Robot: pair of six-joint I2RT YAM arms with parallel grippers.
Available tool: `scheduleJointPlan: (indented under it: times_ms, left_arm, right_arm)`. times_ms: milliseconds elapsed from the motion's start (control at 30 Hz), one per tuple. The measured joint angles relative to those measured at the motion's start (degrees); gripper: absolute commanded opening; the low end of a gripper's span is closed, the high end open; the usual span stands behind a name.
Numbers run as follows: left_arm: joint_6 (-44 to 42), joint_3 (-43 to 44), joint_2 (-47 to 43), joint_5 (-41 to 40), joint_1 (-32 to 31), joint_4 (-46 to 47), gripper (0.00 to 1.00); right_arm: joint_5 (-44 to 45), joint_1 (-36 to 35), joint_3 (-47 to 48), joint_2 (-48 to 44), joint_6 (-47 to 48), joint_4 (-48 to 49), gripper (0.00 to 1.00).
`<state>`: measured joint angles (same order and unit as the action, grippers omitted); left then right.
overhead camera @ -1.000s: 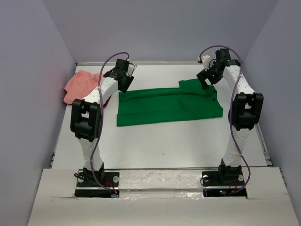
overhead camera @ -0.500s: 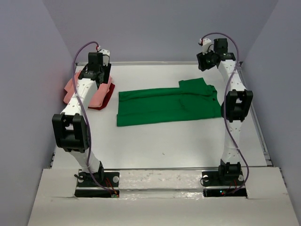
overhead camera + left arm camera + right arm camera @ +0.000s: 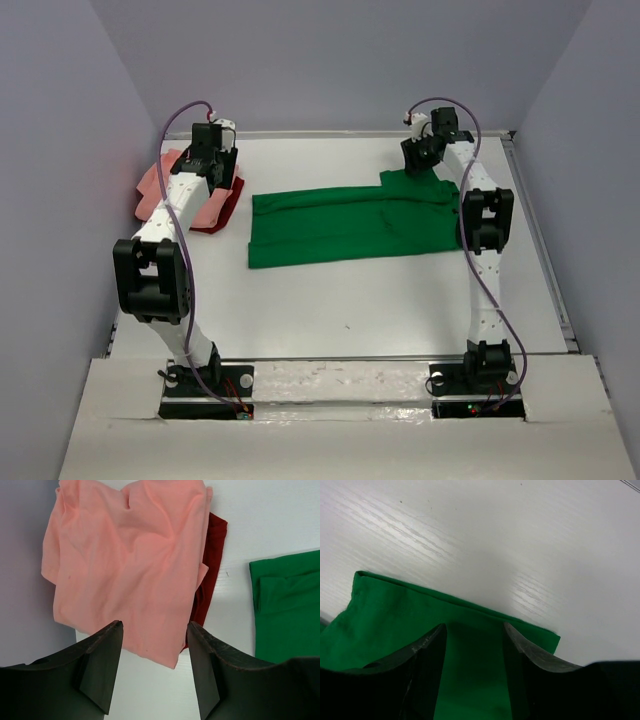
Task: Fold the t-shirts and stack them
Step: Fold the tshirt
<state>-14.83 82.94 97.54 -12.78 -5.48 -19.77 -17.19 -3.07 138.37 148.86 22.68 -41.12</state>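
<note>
White matte tabletop (image 3: 400, 300) between pale lilac walls. A bright green t-shirt (image 3: 350, 230) lies mid-table, folded into a long flat band with smooth cloth and crisp edges.

Over the last second I've swung the left arm off the green shirt's left end. The left gripper (image 3: 155, 623) now hovers, jaws apart and empty, above the pile left of that shirt. There a soft, rumpled salmon-pink t-shirt (image 3: 130, 560) lies on a dark red cloth (image 3: 212, 545).

The right gripper (image 3: 474, 626) has moved to the green shirt's far right corner. Its jaws have narrowed but stand apart over the hem, with nothing pinched.

I judge the green shirt is only part folded, and it isn't stacked yet.
</note>
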Motion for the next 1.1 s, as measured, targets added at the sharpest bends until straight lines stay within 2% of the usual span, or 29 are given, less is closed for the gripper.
scheduleJointPlan:
  times_ms: [533,867,1000,1100]
  left_arm:
    - [-0.11,-0.9,0.0,-0.44,-0.04,0.55,0.66]
    - [-0.33,-1.01,0.0,-1.01,-0.04,0.66,0.66]
    - [-0.35,-1.07,0.0,-0.96,-0.04,0.66,0.66]
    - [-0.35,-1.07,0.0,-0.94,-0.04,0.66,0.66]
  right_arm:
    - [1.46,-3.48,0.37,1.11,1.66,0.28,0.52]
    - [1.51,-3.54,-0.48,1.11,1.95,1.92,0.19]
    - [2.03,-3.54,-0.48,1.11,2.16,2.1,0.13]
    - [2.58,-3.54,-0.48,1.11,2.51,2.14,0.04]
